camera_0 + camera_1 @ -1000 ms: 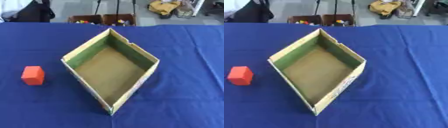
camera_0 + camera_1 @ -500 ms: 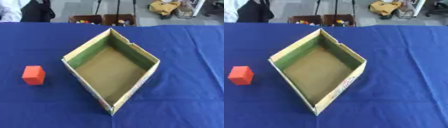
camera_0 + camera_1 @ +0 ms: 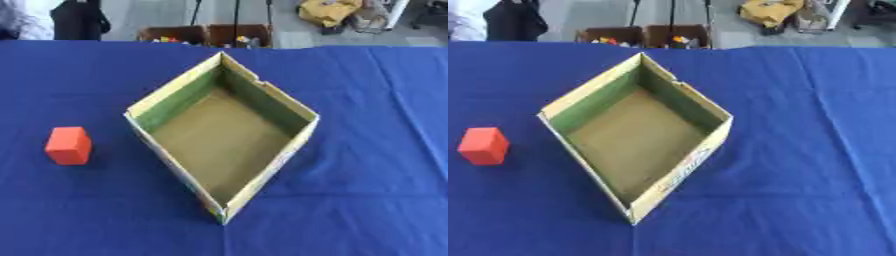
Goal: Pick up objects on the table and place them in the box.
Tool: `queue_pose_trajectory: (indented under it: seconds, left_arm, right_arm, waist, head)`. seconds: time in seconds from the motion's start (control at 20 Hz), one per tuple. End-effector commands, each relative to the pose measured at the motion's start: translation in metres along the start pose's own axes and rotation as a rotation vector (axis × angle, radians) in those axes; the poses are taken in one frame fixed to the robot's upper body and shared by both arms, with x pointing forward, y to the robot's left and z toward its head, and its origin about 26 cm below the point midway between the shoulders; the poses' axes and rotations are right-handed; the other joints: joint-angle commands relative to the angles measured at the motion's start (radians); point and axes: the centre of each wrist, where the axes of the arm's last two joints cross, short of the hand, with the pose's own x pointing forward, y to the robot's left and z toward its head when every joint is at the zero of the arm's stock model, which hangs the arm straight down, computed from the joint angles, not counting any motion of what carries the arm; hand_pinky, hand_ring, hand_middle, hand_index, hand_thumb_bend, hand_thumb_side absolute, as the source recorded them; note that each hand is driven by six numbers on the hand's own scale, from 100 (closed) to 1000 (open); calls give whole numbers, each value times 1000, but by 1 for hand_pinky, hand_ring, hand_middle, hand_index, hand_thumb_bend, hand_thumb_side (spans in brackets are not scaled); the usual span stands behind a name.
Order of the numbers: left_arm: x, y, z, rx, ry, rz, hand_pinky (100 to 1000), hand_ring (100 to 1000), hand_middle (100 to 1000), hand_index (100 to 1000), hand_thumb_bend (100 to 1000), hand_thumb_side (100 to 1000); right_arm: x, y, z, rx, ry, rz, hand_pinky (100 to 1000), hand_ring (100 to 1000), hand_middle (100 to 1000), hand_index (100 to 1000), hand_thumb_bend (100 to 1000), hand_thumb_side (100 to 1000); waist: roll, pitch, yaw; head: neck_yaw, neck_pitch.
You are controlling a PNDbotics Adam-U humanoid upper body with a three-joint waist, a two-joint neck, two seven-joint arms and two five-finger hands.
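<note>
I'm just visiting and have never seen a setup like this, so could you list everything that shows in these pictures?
box: one, open cardboard, green inner walls, brown floor, nothing inside, middle of the table, turned corner-on to the camera.
block: one, orange-red, on the cloth to the left of the box, apart from it.
tablecloth: one, dark blue, covering the whole table.
crates: two, brown, on the floor past the far edge, small coloured things inside.
yellow bundle: one, on the floor at the far right.
dark bag: one, black, far left.
robot's hands: none in either view.
</note>
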Motion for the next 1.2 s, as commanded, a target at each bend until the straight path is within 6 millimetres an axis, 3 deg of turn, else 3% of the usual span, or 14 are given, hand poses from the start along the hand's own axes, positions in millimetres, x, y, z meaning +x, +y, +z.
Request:
queue_pose_trajectory:
  seconds: [0.05, 0.3, 0.45, 0.5, 0.65, 0.95, 1.2]
  left_arm:
    - [2, 19, -12, -211, -18, -162, 693, 816, 834, 962, 439, 957]
    - [1, 34, -14, -466, 40, -332, 736, 848, 865, 981, 423, 966]
    - [1, 36, -15, -503, 51, -352, 736, 848, 865, 981, 423, 966]
    - [-1, 35, -13, -524, 62, -359, 803, 899, 908, 1000, 413, 979]
    - [-14, 31, 2, -680, 107, -404, 812, 905, 912, 1000, 406, 941]
    - [-36, 27, 5, -941, 109, -527, 838, 930, 932, 1000, 394, 894]
    - [-49, 18, 12, -1095, 114, -587, 850, 945, 952, 1000, 491, 862]
  right_arm:
    - [4, -4, -11, 17, -44, 5, 764, 719, 765, 792, 100, 732]
    - [4, -5, -10, 25, -43, 8, 765, 719, 765, 792, 100, 734]
    - [4, -5, -10, 26, -43, 8, 765, 719, 765, 792, 100, 734]
    - [4, -5, -11, 30, -46, 10, 765, 719, 765, 792, 100, 734]
    - [4, -4, -11, 41, -47, 5, 765, 719, 765, 792, 100, 734]
    - [5, -2, -10, 46, -39, -9, 766, 718, 765, 791, 100, 734]
    - [5, -1, -10, 51, -36, -17, 766, 718, 765, 790, 100, 734]
  waist:
    - [14, -42, -3]
    - [18, -45, -10]
    - [19, -46, -10]
    - [24, -42, -9]
    - [33, -43, -22]
    - [34, -40, -43]
    - [37, -37, -51]
  head:
    - [3, 14]
    - [3, 11]
    - [2, 10]
    - [0, 4]
    - [7, -3]
    - [25, -12]
    - [33, -18]
